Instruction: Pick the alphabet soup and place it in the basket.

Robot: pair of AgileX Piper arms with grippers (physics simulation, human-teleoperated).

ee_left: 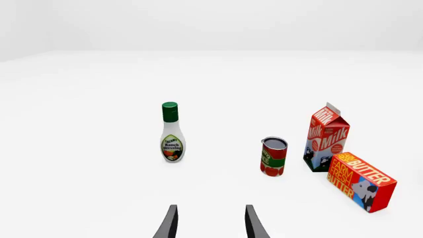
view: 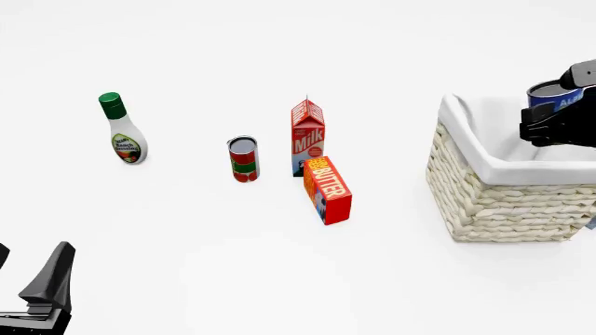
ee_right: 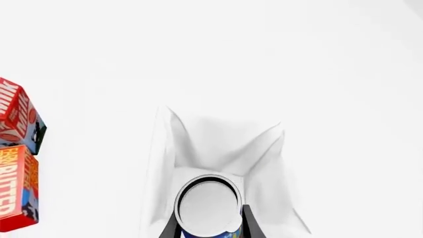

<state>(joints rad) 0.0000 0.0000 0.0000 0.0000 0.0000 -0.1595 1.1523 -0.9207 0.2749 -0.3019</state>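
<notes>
The alphabet soup, a small blue-labelled can with a silver-white top, is held in my right gripper, above the cream wicker basket at the right. In the right wrist view the can sits between my fingers, directly over the basket's white cloth lining. My left gripper is open and empty, low at the near left of the table, far from the can.
A ranch dressing bottle stands at the far left. A red-and-green can, a milk carton and a butter box stand in the middle, left of the basket.
</notes>
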